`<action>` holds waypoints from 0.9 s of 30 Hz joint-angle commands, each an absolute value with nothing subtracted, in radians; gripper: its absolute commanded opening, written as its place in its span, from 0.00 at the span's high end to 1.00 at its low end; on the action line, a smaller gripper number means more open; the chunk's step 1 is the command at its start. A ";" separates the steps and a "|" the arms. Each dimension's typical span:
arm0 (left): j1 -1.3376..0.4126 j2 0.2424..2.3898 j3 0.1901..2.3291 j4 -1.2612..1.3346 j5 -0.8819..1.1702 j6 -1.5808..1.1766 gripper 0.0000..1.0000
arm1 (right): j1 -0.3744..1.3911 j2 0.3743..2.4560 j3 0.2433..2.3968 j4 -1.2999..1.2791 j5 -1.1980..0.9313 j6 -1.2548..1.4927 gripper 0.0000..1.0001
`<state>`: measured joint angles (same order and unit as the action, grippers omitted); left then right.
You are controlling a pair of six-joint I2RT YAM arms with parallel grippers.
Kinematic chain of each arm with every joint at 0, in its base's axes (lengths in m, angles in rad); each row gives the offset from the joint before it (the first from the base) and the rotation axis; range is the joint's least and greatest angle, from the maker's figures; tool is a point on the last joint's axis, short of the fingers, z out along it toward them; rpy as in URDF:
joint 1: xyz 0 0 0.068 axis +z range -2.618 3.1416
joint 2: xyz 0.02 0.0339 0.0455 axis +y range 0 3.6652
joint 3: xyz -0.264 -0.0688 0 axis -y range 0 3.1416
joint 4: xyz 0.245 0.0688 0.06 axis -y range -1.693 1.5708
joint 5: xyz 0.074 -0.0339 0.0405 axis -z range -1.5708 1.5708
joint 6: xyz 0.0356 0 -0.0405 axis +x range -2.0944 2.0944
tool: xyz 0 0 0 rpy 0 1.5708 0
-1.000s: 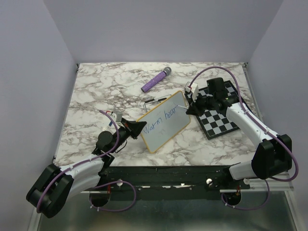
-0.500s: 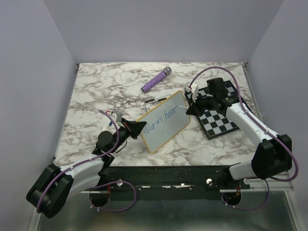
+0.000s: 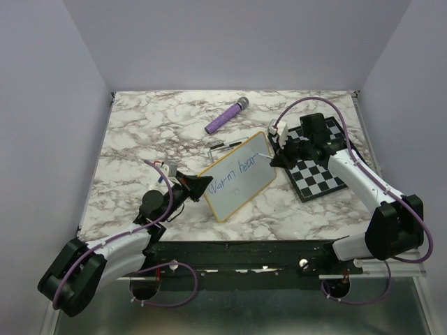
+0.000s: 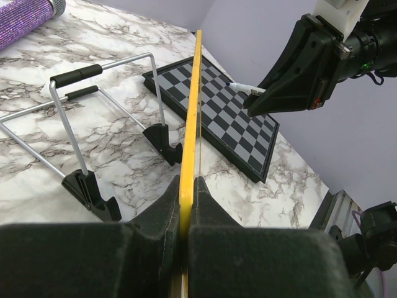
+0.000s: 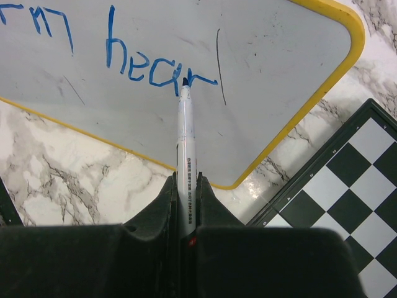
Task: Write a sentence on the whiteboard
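The sentence (image 5: 155, 62) so far reads "Warm hear" in blue, slanting up toward the upper right of the whiteboard (image 3: 246, 190), which sits mid-table in the top view, between the two arms. The board is a smooth glossy white rectangle with a yellow frame and rounded corners. A thin dark stray line sits just right of the last letter.

The marker (image 5: 185, 130) is a slim white barrel with a dark tip, and the tip touches the board at the foot of the "r" stem. The right gripper (image 5: 186, 186) has its jaws pressed tight on the barrel. The left gripper (image 4: 186, 198) pinches the thin yellow frame at the board's lower-left edge, jaws nearly together.

Risks, as judged from here:
- The board is held at one edge only, so pen pressure at the far end could pivot or slide it on the slick marble table (image 3: 140, 132) and smear the letters.
- Little white is left before the upper-right corner, so "ts" may crowd the frame or run into the stray line.
- The marker could twist in the narrow grip and skip.

The checkered chessboard (image 3: 318, 174), flat and hard-edged, lies just right of the whiteboard under the right arm, so a wrist dip might clip it. A wire stand (image 4: 105, 105) with black caps sits behind the board. A purple glittery cylinder (image 3: 227, 117) lies further back, well apart.
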<state>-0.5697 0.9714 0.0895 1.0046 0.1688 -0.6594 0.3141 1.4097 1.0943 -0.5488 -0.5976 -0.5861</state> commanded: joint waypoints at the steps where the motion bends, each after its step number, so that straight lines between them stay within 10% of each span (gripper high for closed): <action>1: -0.574 0.953 0.081 0.959 0.173 -0.638 1.00 | 0.313 1.407 1.081 -0.561 -0.612 -0.600 0.99; 27: -0.574 0.959 0.072 0.963 0.176 -0.638 1.00 | 0.311 1.401 1.081 -0.563 -0.617 -0.600 1.00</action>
